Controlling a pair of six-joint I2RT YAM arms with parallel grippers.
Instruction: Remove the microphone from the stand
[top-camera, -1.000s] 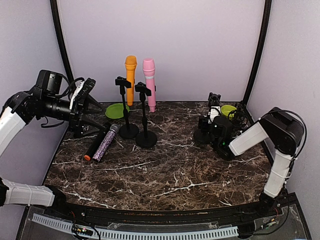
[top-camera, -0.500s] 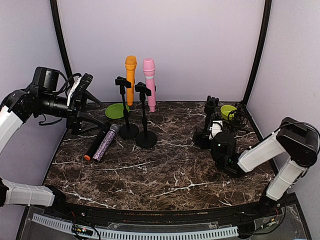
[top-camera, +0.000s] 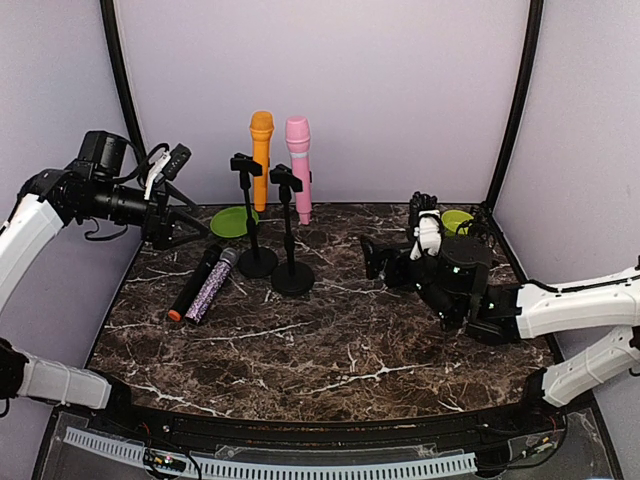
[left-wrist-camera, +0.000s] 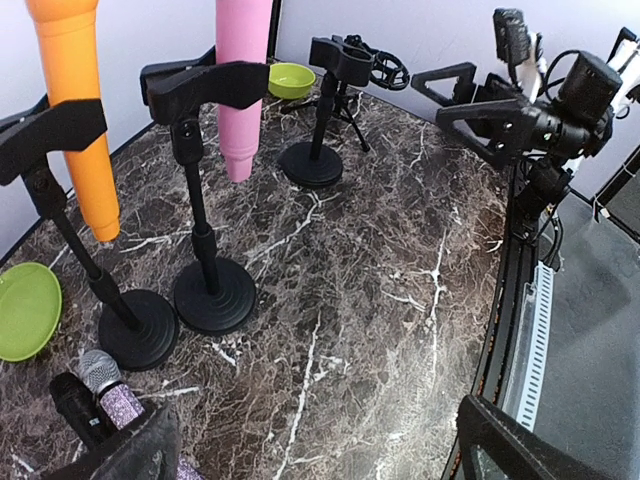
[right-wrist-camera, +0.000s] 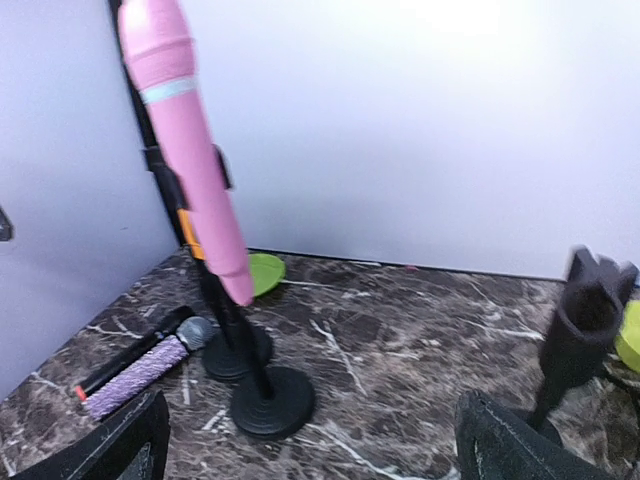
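pink microphone (top-camera: 298, 165) stands upright, head up, clipped in the front stand (top-camera: 292, 278) on the marble counter (top-camera: 330, 345); orange microphone (top-camera: 261, 150) is clipped upright in a second stand (top-camera: 257, 262) just left of and behind the front stand; glittery purple microphone (top-camera: 212, 284) lies flat on the counter left of the front stand; green dish (top-camera: 233, 221) behind-left of the front stand; third stand (left-wrist-camera: 322, 120) well right of the front stand; left hand (left-wrist-camera: 318, 410) raised left of the front stand, fingers spread wide, holding nothing; right hand (right-wrist-camera: 310, 420) raised, right of the front stand, fingers wide apart, holding nothing, clear of both clipped microphones
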